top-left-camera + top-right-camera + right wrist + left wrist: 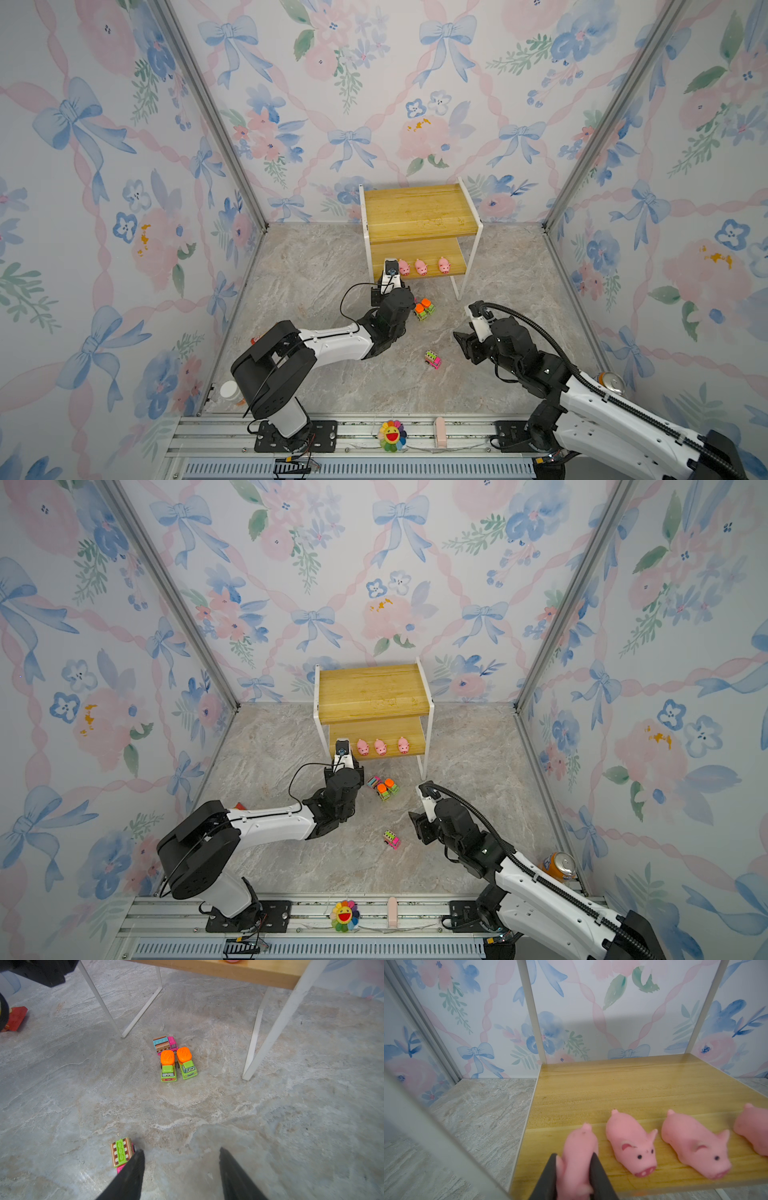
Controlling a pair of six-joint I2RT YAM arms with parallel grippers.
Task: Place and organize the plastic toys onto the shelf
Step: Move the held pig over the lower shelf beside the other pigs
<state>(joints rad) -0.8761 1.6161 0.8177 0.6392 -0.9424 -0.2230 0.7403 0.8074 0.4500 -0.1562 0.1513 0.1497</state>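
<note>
On the lower board (pixel 415 251) of the shelf (pixel 419 208) three pigs (pixel 421 267) stand in a row, with a fourth pig (pixel 579 1142) at their 9 o'clock, between the jaws of the left gripper (pixel 574 1156). On the floor (pixel 316 266), three trucks (pixel 382 789) cluster at the shelf's 6 o'clock; a lone truck (pixel 432 359) lies at 6 o'clock of them.

This is a robot test booth dressed up like a nursery: flat panels of pastel bow-and-flower wallpaper (pixel 374 83) stand between bare aluminium corner posts (pixel 218 124) around a grey marble-print floor (pixel 324 257). Along the front runs a slotted aluminium rail (pixel 457 432), with the white-and-black left robot arm (pixel 332 345) and right robot arm (pixel 602 411) bolted to it.
</note>
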